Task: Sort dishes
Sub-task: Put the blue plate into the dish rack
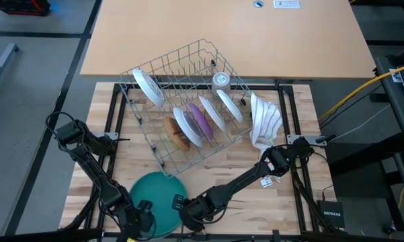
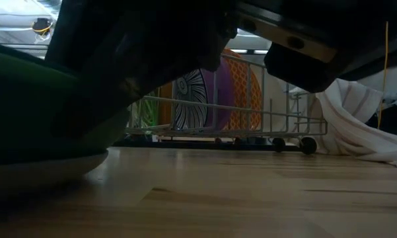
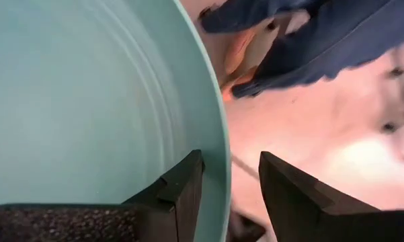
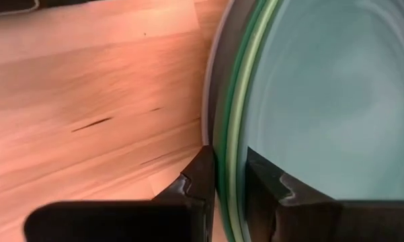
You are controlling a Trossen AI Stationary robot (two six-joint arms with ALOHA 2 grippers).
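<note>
Right claw (image 4: 225, 185) sits nearest the lens in its wrist view: its two fingers (image 4: 191, 181) are pinched on the edge of a stack of plates, one finger outside against a grey rim, the other on the teal face. Between them show at least three rims: grey, green, teal. Left claw (image 3: 230, 191) straddles the opposite edge of the teal plate (image 1: 158, 195), fingers spread, one over the plate's face and one off its rim; a small gap shows on the outer side, so it pinches nothing.

Outward from the claws: the stack lies flat on the wooden counter (image 1: 269, 202), at its near edge, between the two arms. Right beside it, toward the far side, stands the wire rack (image 1: 188, 107), still holding several upright dishes: a white plate (image 1: 149, 87), another white one (image 1: 188, 126), a purple plate (image 1: 200, 119), a brown bowl (image 1: 179, 134). A striped cloth (image 1: 264, 121) lies just beside the rack.

Judgement: the step in hand is setting a large plate onto the large-plate stack; placement looks essentially done, left side released. Next move calls for the right claw to let go without dragging the stack, then one arm to lift clear and reach for the next dish in the rack.
</note>
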